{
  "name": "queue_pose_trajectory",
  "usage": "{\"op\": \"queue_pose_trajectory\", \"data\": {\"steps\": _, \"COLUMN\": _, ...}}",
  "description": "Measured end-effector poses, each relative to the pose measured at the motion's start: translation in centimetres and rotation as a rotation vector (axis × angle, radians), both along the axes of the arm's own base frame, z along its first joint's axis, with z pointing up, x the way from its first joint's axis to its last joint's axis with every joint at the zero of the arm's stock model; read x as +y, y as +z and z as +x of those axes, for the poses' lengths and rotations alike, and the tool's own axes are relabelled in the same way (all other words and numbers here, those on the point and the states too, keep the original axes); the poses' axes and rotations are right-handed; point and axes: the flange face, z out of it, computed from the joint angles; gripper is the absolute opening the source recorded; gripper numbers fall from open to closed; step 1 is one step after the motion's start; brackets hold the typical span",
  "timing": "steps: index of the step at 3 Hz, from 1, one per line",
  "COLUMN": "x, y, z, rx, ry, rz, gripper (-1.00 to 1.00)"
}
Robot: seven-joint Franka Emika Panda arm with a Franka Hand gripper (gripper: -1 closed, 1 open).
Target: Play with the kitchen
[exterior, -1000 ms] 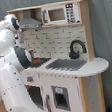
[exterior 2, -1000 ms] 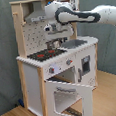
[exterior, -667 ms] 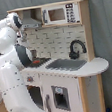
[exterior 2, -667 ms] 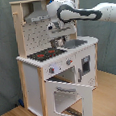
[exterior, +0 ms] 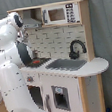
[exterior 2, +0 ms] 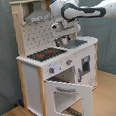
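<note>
Gripper (exterior 2: 62, 37) shifted slightly nearer the faucet (exterior 2: 61, 42), hanging above the kitchen (exterior 2: 70, 68) hob; oven door (exterior 2: 70, 96) open; finger state can't tell

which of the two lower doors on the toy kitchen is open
The oven door under the red-black hob is open, swung outward in the second exterior view. The narrower door beneath the sink side is shut flush.

White arm bent downward — tool (exterior 2: 63, 37) possibly closed.
</note>
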Motion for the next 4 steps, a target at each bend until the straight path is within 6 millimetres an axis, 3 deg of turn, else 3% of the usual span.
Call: {"op": "queue_pose_trajectory", "data": {"steps": 4, "x": -4.1, "y": -1.2, "z": -3.7, "rx": -0.023, "ry": -0.036, "rz": -0.017, "gripper": -1.0}}
